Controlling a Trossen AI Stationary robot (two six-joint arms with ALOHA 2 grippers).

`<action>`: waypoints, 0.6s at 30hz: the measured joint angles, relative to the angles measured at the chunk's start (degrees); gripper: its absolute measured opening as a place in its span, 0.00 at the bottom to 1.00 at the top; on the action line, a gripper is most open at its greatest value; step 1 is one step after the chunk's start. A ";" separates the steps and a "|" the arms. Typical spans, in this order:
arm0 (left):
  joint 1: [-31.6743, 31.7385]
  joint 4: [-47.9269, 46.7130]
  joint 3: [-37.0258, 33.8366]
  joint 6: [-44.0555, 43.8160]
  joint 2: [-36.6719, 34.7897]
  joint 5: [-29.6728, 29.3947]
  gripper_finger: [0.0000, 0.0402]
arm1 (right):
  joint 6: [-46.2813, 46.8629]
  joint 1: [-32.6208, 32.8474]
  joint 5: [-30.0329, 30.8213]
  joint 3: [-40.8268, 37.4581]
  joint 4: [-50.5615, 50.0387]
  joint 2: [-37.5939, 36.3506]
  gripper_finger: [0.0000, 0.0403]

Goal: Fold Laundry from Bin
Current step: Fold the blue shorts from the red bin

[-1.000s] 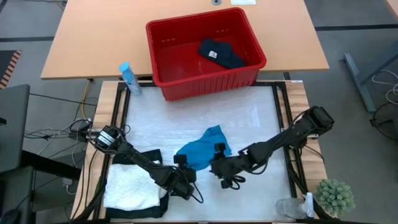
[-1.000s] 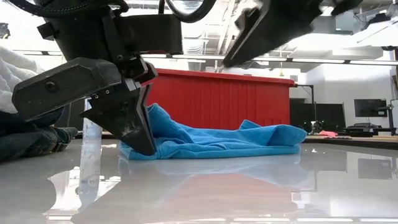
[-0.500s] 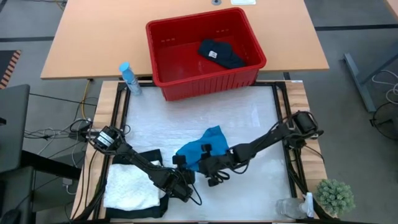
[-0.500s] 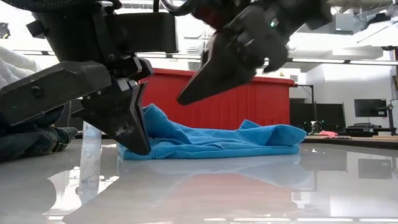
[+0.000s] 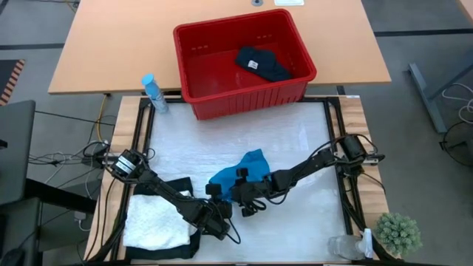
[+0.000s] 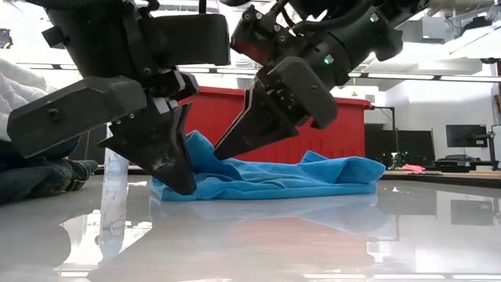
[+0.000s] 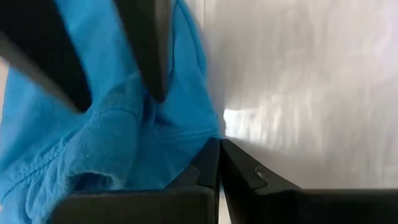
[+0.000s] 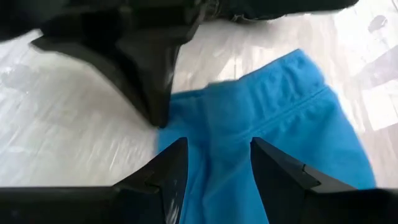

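A small bright blue cloth (image 5: 249, 165) lies crumpled on the white table cover, near the middle. My left gripper (image 5: 213, 192) is shut, with its tips down at the cloth's near left corner (image 8: 166, 124). Just to the right of it, my right gripper (image 5: 236, 193) is open and slants down over the cloth's near edge (image 8: 217, 134), one finger on each side of a ridge. The low view shows its tips (image 6: 223, 153) a little above the cloth (image 6: 313, 176). The red bin (image 5: 194, 81) stands at the far edge with a dark garment (image 5: 263, 64) inside. My left gripper has its shut fingertips (image 7: 219, 146) at the blue cloth's edge (image 7: 202, 127), slanting down from the table's near left. In the low view the tips (image 6: 182, 186) reach the table at the cloth's left end. Whether cloth lies between them cannot be told.
A folded white towel (image 5: 154, 222) lies on a black garment (image 5: 174, 188) at the near left. A blue spray bottle (image 5: 153, 92) stands left of the bin. A small plant (image 5: 399, 233) and a clear container (image 5: 344, 247) sit at the near right corner.
My right gripper has come down and toward the table's left. It was higher up, above the near right part of the blue cloth, and now slants low over the cloth's near edge, close to my left gripper. The cloth has kept its place.
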 joint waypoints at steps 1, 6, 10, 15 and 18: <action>0.00 0.60 0.00 0.36 -0.01 0.06 0.00 | 0.01 -0.20 -0.02 0.01 0.31 0.00 0.49; 0.00 1.28 0.00 1.43 -0.02 0.05 0.00 | -0.28 -0.61 -0.27 0.02 1.87 0.58 0.49; 0.00 1.36 0.00 1.46 -0.02 0.05 0.00 | -0.40 -0.57 -0.13 0.00 1.93 0.75 0.42; 0.00 1.39 0.01 2.33 -0.02 0.04 0.00 | -0.46 -0.69 -1.14 0.02 1.90 0.72 0.22; 0.00 1.41 0.02 2.35 -0.03 0.04 0.00 | -0.42 -1.07 -1.44 0.02 1.97 0.72 0.08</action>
